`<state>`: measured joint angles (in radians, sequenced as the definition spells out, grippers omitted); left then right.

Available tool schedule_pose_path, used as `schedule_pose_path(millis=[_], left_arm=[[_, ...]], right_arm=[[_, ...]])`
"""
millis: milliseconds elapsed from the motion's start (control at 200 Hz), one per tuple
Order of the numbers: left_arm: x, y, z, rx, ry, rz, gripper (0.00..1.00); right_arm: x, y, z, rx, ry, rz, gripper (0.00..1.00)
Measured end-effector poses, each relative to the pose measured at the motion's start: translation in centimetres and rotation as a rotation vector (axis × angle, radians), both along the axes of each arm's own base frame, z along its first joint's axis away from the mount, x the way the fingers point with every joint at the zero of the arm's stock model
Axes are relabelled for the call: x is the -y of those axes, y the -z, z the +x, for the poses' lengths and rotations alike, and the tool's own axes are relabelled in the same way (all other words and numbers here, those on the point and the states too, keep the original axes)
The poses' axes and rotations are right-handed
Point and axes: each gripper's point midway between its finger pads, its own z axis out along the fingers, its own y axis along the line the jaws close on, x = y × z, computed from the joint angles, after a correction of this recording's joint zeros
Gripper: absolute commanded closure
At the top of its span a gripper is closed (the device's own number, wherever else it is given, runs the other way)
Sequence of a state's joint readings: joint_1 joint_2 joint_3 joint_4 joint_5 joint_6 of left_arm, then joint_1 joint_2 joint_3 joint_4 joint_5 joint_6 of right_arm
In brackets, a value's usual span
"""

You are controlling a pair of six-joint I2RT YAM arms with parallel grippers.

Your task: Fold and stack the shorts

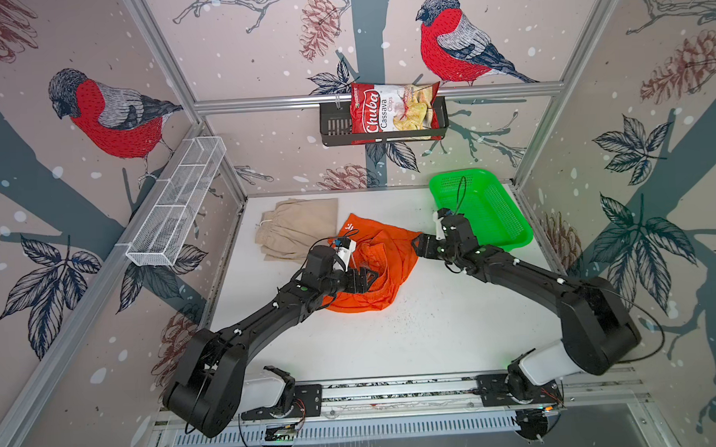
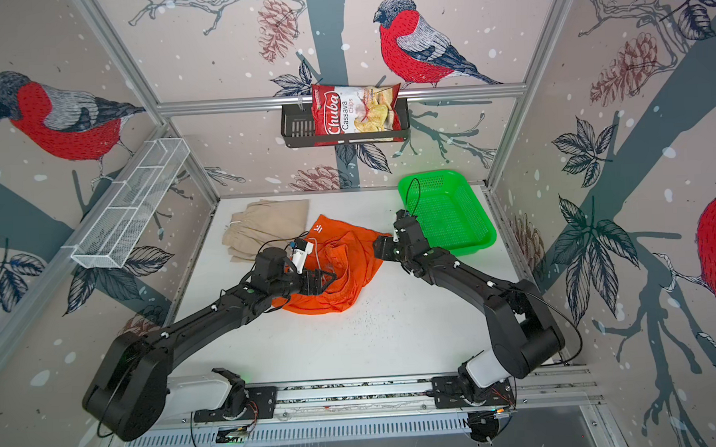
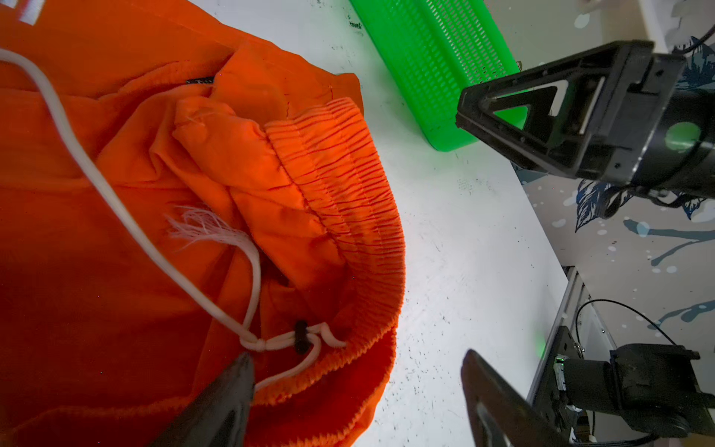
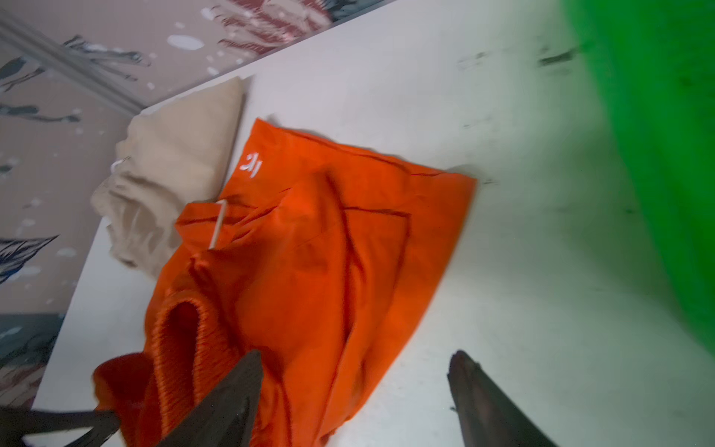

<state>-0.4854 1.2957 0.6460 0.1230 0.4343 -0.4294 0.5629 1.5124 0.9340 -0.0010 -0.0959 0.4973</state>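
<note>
Left claw (image 1: 365, 280) open astride waistband (image 3: 340, 185) of orange shorts (image 1: 384, 256), right claw (image 1: 418, 244) open over their right edge

You're seeing bright orange cloth shorts (image 1: 385, 273) with a small white logo (image 4: 250, 165) and white drawstring (image 3: 116, 201), plain beige cloth shorts (image 1: 302, 227), a vivid green perforated plastic basket (image 1: 493, 214), a dark-speckled white tabletop (image 1: 436, 333), and pinkish wallpaper (image 1: 257, 50) patterned with red-breasted birds.

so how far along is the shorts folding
Done: the beige shorts look folded at the back left. In hand: the orange shorts lie crumpled, left end effector open over the waistband, right end effector open at their edge, neither gripping. Left: fold the orange pair, stack it.
</note>
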Motion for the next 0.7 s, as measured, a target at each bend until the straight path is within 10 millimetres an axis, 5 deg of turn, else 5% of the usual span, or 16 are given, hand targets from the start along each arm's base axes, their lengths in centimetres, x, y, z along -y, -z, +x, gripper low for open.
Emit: schedule_pose_path(millis=[210, 470, 700], left_arm=[[-2.8, 0.2, 1.9, -0.025, -0.159, 0.048, 0.15], [-7.4, 0.4, 2.1, -0.02, -0.347, 0.137, 0.11], [-11.1, 2.2, 1.1, -0.046, -0.462, 0.149, 0.1]], right_arm=[[-7.6, 0.2, -3.1, -0.028, -0.206, 0.026, 0.22], [-11.0, 3.6, -1.0, -0.087, -0.196, -0.058, 0.22], [-11.3, 6.1, -0.7, -0.16, -0.197, -0.055, 0.72]])
